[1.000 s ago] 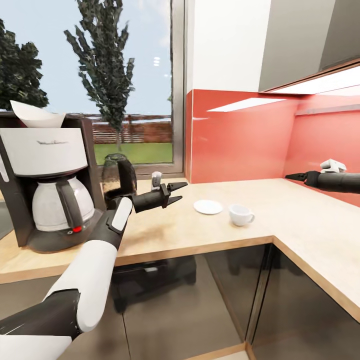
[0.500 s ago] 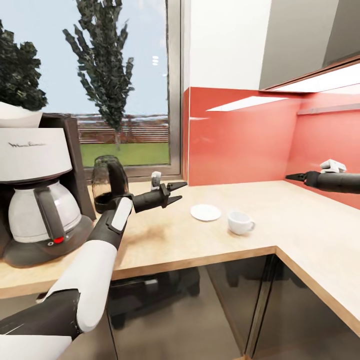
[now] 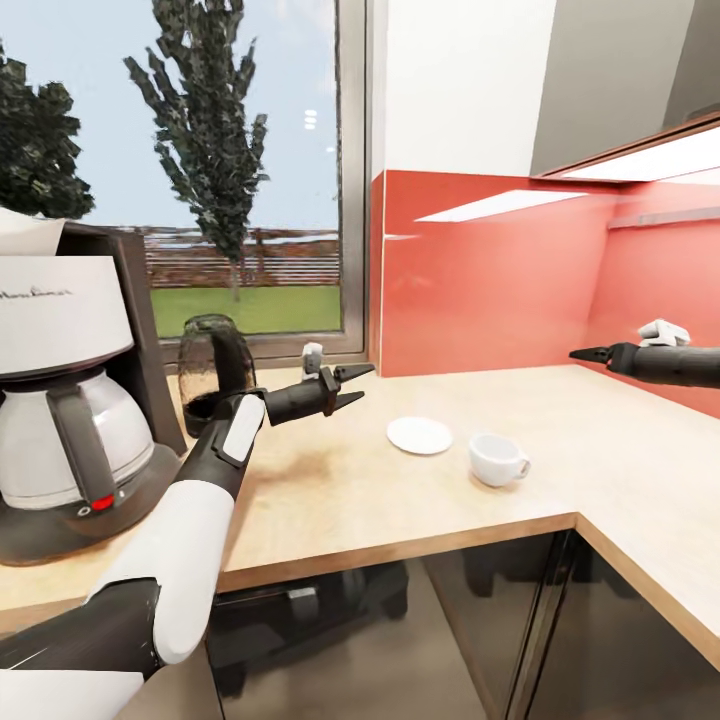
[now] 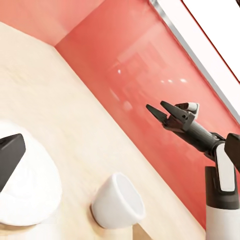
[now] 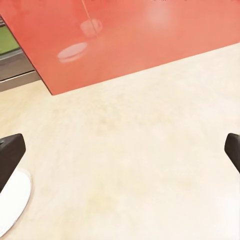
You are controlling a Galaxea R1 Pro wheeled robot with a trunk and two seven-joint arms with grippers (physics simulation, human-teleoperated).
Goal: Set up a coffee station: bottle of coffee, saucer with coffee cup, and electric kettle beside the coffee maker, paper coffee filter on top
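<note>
- Kitchen corner, L-shaped tan wood countertop (image 3: 430,490) w/ dark cabinet fronts below.
- Glossy red backsplash (image 3: 480,280) along far and right walls; window (image 3: 180,170) at far left shows trees, grass, sky. Grey upper cabinets (image 3: 620,80) w/ a lit strip under them at top right.
- Coffee maker (image 3: 65,390) stands on counter at far left: white housing, white carafe w/ black handle, red switch, dark base. White paper filter (image 3: 25,235) sits on its top.
- Kettle (image 3: 212,365), dark glass, stands just right of the coffee maker, toward the window.
- Saucer (image 3: 420,435), white, lies flat mid-counter; nothing on it.
- Cup (image 3: 497,459), white, stands on the counter just right of and nearer than the saucer, apart from it, handle to the right.
- Left gripper (image 3: 352,386) hangs above the counter, left of the saucer and right of the kettle; fingers spread, holding nothing, touching nothing.
- Right gripper (image 3: 585,354) is at far right, above the counter near the right wall, well apart from cup; in left wrist view its fingers (image 4: 167,107) are parted, w/ nothing between them.
- Right wrist view: bare counter, saucer edge (image 5: 12,202), and cup + saucer mirrored in the backsplash.
</note>
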